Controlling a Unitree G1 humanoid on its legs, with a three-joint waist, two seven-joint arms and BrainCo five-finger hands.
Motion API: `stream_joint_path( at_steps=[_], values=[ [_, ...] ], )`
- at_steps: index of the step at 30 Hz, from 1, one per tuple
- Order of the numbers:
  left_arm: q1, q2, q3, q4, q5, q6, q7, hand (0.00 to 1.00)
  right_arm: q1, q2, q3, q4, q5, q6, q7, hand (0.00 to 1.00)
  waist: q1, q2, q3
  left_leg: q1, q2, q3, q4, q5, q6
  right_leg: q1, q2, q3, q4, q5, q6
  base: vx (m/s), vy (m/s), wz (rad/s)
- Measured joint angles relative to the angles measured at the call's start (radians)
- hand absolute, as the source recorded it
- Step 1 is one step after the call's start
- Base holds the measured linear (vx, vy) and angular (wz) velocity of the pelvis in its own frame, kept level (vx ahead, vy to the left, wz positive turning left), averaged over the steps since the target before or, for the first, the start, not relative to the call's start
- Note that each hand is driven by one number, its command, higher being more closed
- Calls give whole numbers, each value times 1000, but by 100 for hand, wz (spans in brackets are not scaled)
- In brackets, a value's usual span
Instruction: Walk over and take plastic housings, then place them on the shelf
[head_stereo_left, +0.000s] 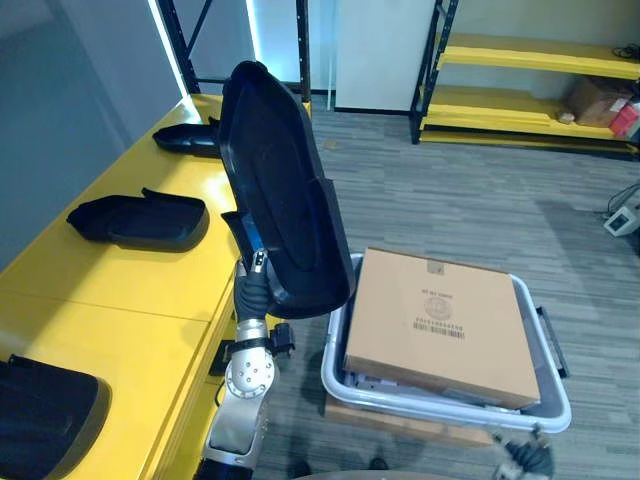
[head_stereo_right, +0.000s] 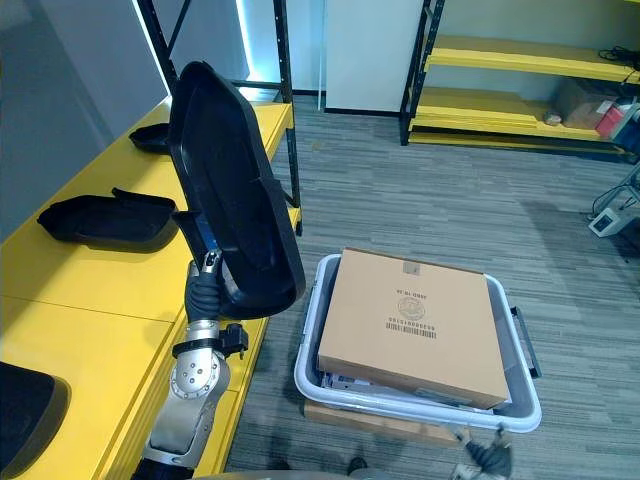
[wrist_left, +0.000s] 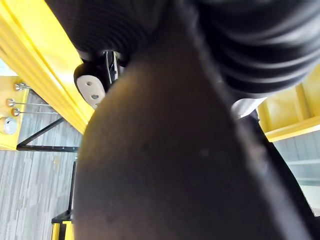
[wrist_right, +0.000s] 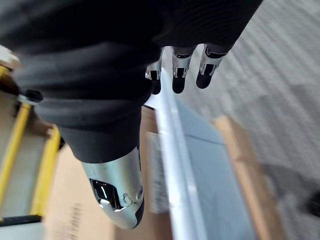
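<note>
Standing up tall at the edge of the yellow shelf (head_stereo_left: 150, 290), a big black housing (head_stereo_left: 280, 190) leans a little to one side. Its low end is just above the shelf's rim, right where the left hand (head_stereo_right: 203, 288) comes up to it. Most of that hand shows, and it grips the housing by its side wall, between thumb and fingers, though I cannot tell which of them is on the inner side. In the left wrist view the housing is a dark shape very close up.

Three more housings lie on the shelf: one in the middle (head_stereo_left: 140, 220), one far back (head_stereo_left: 190, 140), and one near (head_stereo_left: 45, 415) that is cut off at the corner. There is bare yellow room between them.

A grey bin (head_stereo_left: 545, 405) sits on the floor (head_stereo_left: 450, 190) just beside the shelf's edge, with a brown box (head_stereo_left: 440, 325) on top of it. Past the bin the floor is open, up to a far rack (head_stereo_left: 530, 100).

The right hand (wrist_right: 179, 67) hangs over the bin's rim with fingers straight and apart, holding nothing. It is well apart from the housing.
</note>
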Motion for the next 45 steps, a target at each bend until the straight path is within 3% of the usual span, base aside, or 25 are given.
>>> stream_joint_path(
  at_steps=[4,7,13,15,17,18,19,21,22,23,24,25,27,29,31,32,33,34,35,37,38,40,42,43,45],
  values=[
    [2,7,1,6,2,0,-4,100,-16,13,8,34,0,2,5,0,3,-6,4,-1,0,-43,0,3,-3,12,0,-43,0,-9,-3,-7,-29,34],
    [22,11,-2,13,3,0,-4,100,-20,13,57,37,-1,8,11,0,25,-18,5,-2,0,-81,0,4,-5,34,-1,-80,6,-19,-4,-5,-28,38],
    [14,7,-44,6,3,-1,0,100,-56,3,128,69,-26,12,11,0,59,-62,54,-74,-44,-293,39,49,-33,12,-42,-297,163,-136,-13,20,-55,117],
    [16,4,-44,1,4,-1,7,100,-78,5,128,74,-26,25,-9,0,70,-62,68,-119,-15,-174,44,-10,-29,24,-59,-392,161,-141,-15,-43,-12,145],
    [15,-18,-40,-26,15,-2,15,100,-60,0,131,75,-26,29,-26,0,59,-51,101,-177,62,96,119,-40,-18,59,-71,-500,157,-141,-15,-11,7,162],
    [15,-29,-39,-36,33,-3,37,100,-38,-11,131,75,-26,31,-33,0,53,-38,104,-195,129,300,173,-55,5,83,-64,-569,159,-143,-13,11,0,123],
    [15,-30,-39,-38,33,-4,41,100,-34,-12,131,77,-26,33,-35,0,52,-37,104,-194,138,332,180,-59,11,90,-65,-582,158,-143,-13,53,5,125],
    [9,-32,-41,-58,46,-24,56,100,-10,-18,125,112,-25,36,-51,0,46,-39,99,-210,167,490,245,-125,71,139,-78,-688,104,-138,-7,85,28,117],
    [10,-32,-40,-67,53,-34,61,100,-5,-21,117,121,-25,33,-53,0,45,-41,94,-221,170,517,269,-147,84,144,-81,-714,82,-136,4,71,71,112],
    [7,-34,-40,-88,54,-49,72,100,-9,-37,109,140,-24,23,-53,0,44,-24,91,-268,208,562,375,-168,130,140,-91,-760,91,-143,24,71,74,103],
    [8,-45,-40,-100,54,-61,78,100,-7,-57,103,149,-21,31,-54,0,43,1,93,-280,223,551,394,-100,78,152,-86,-793,128,-163,51,74,94,109],
    [8,-42,-41,-100,54,-62,84,100,-6,-58,101,161,-16,37,-56,0,36,-2,92,-277,205,531,388,-95,55,169,-95,-817,133,-167,56,80,112,118],
    [17,-33,-40,-115,55,-75,113,100,-20,-47,101,177,-15,37,-56,0,26,-19,74,-264,122,468,324,-73,69,198,-133,-877,133,-167,57,124,146,107],
    [17,-34,-34,-122,55,-79,119,100,-48,-43,102,177,-16,36,-56,0,27,-18,75,-275,108,457,331,-74,73,195,-149,-883,152,-165,57,97,118,47],
    [17,-33,-30,-123,56,-78,118,100,-94,-32,106,175,-22,36,-49,0,28,-20,76,-274,88,449,348,-93,89,190,-194,-867,245,-163,54,82,143,34],
    [18,-32,-35,-122,59,-78,118,100,-120,-20,108,173,-26,33,-48,0,30,-19,76,-255,77,442,343,-106,93,170,-228,-815,328,-161,21,89,133,25],
    [19,-32,-41,-122,61,-78,118,100,-124,-23,108,173,-31,31,-46,0,28,-19,77,-241,75,432,336,-111,96,159,-245,-771,380,-157,-19,100,113,34],
    [19,-32,-54,-120,62,-78,118,100,-123,-34,112,171,-31,30,-44,0,25,-8,80,-206,63,398,302,-119,99,106,-266,-632,506,-150,-118,136,92,51],
    [17,-28,-61,-119,64,-80,119,100,-122,-35,106,168,-27,30,-47,0,15,6,84,-184,59,364,270,-120,93,49,-210,-453,538,-224,-109,96,49,57],
    [16,-28,-62,-99,71,-86,124,100,-111,-34,111,165,-26,31,-47,0,-1,4,83,-153,40,319,210,-97,78,-32,-97,-219,519,-299,-95,121,61,73],
    [15,-28,-63,-67,73,-89,125,100,-93,-33,111,165,-25,31,-48,0,-3,4,84,-134,25,287,184,-81,62,-76,-37,-87,499,-319,-86,128,39,77],
    [18,-26,-72,-26,73,-86,125,100,-54,-32,115,149,-21,31,-49,0,-8,-2,81,-121,5,245,169,-72,49,-117,29,53,450,-326,-60,88,-38,92],
    [22,-26,-78,-20,74,-78,124,100,-4,-29,135,137,-15,31,-54,0,-5,-23,78,-119,-25,210,170,-70,47,-131,15,67,383,-308,-45,82,-74,88],
    [27,-27,-76,-20,76,-78,126,100,16,-25,153,137,-14,34,-56,0,0,-35,74,-115,-37,203,172,-71,48,-130,1,55,370,-259,-40,138,-103,53],
    [57,-48,-72,-26,75,-78,129,100,28,-20,156,130,-7,53,-57,0,0,-27,71,-109,8,258,192,-98,39,-86,9,2,312,-220,-46,144,-142,41]
  ],
)
